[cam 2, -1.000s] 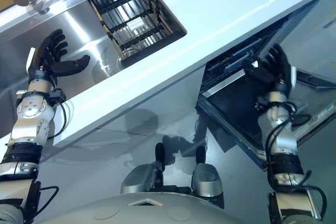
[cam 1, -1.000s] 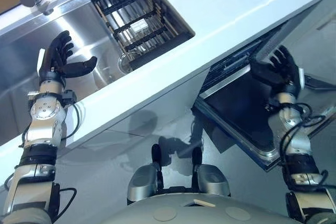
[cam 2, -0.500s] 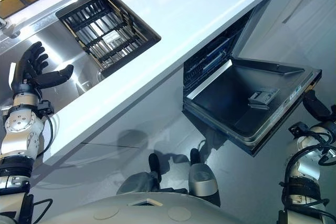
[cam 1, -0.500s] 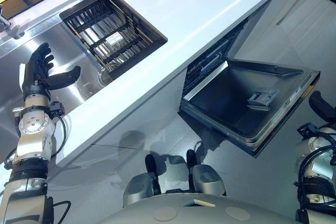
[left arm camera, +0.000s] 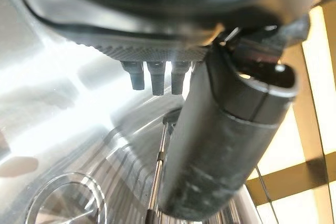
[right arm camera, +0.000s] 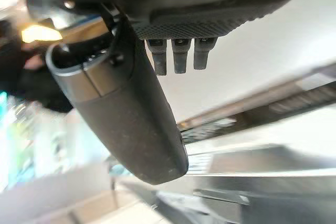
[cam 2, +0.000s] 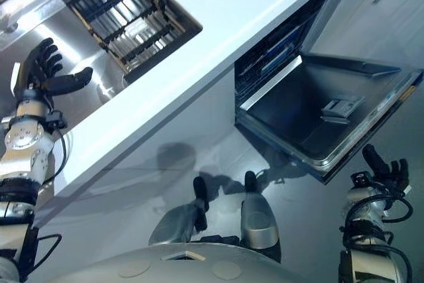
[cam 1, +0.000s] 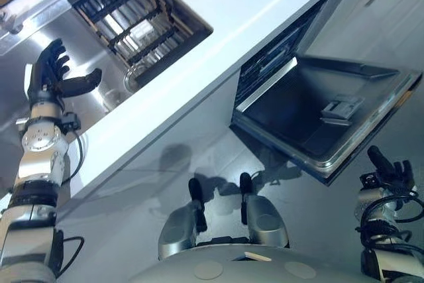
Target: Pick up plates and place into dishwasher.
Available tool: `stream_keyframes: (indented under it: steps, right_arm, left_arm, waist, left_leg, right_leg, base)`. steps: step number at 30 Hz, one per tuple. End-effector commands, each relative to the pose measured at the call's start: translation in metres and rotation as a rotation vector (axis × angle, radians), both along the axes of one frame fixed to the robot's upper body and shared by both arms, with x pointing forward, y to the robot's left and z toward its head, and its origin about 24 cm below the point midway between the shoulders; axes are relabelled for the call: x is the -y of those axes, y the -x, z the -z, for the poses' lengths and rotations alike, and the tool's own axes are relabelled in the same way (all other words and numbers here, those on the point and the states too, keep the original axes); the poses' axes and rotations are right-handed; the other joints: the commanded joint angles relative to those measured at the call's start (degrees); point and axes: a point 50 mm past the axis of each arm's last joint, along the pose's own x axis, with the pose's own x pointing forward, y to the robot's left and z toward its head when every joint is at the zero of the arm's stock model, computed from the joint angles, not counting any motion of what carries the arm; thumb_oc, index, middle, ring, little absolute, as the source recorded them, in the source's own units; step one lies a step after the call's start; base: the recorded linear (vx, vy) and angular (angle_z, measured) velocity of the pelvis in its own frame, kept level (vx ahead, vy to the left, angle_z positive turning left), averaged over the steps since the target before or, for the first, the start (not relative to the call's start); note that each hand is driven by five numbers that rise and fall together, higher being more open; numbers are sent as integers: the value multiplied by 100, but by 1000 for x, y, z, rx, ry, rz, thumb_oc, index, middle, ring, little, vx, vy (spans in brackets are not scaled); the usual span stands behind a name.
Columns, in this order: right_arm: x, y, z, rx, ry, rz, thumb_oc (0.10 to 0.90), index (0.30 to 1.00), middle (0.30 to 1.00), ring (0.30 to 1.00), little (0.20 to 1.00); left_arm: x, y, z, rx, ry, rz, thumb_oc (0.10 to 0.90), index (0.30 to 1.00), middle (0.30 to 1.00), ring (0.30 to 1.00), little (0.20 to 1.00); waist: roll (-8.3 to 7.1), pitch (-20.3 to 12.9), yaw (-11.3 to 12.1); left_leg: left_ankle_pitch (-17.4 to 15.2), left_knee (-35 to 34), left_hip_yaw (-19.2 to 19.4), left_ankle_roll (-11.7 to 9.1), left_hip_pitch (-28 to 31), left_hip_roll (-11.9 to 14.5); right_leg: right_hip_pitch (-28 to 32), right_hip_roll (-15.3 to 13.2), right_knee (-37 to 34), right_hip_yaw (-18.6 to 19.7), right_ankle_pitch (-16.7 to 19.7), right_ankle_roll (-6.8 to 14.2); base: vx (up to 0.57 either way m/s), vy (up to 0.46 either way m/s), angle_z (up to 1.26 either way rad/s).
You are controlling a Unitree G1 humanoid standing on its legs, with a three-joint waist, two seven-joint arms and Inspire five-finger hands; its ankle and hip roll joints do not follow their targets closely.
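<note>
Hovering above sink [cam 1: 83,34], left hand [cam 1: 46,85] spread; dishwasher [cam 1: 298,114] open

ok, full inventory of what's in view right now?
sink: 1, stainless steel, set in the counter, left
dish rack: 1, dark, in the sink's far part
countertop: 1, white, running across the view
dishwasher: 1, dark inside, under the counter, right
dishwasher door: 1, steel-lined, folded down open
detergent dispenser: 1, grey, on the door's inner face
left hand: 1, dark, open, over the sink
right hand: 1, dark, open, low right by the door's free edge
</note>
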Motion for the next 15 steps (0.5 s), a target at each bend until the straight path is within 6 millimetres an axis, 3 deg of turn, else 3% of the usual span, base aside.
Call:
stream_keyframes:
  steps: [1,10,12,15]
  right_arm:
    - [2,-34,-35,246,-28,9,800,900,900,900,900]
    - [-33,-64,-19,378,-350,-94,800,900,900,900,900]
    - [-37,-74,-27,404,-357,-124,800,900,900,900,900]
    - [-50,-99,-59,648,-308,-284,800,900,900,900,900]
  left_arm:
    - [4,-5,-72,297,-66,-2,800,900,900,900,900]
    - [17,-17,-110,362,-106,28,800,900,900,900,900]
    - [24,-21,-116,372,-112,37,800,900,900,900,900]
    - [32,-22,-116,378,-122,58,800,900,900,900,900]
  waist:
    - [57,303,70]
    - [76,393,219]
    - [55,393,249]
    - [46,393,326]
  left_leg:
    - [-809,756,65,182,-307,-376]
    - [-795,1082,-115,193,-977,-433]
    - [-787,1099,-119,202,-1082,-446]
    - [-871,1133,-157,210,-1118,-478]
  right_leg:
    - [-435,217,1418,-50,-896,10]
    - [-1007,144,1632,-114,-860,-75]
    - [-1107,119,1620,-109,-818,-68]
    - [-1147,77,1636,-93,-858,-47]
  base:
    - [-128,-6,23]
    - [-39,35,12]
    - [-15,86,8]
    - [19,73,13]
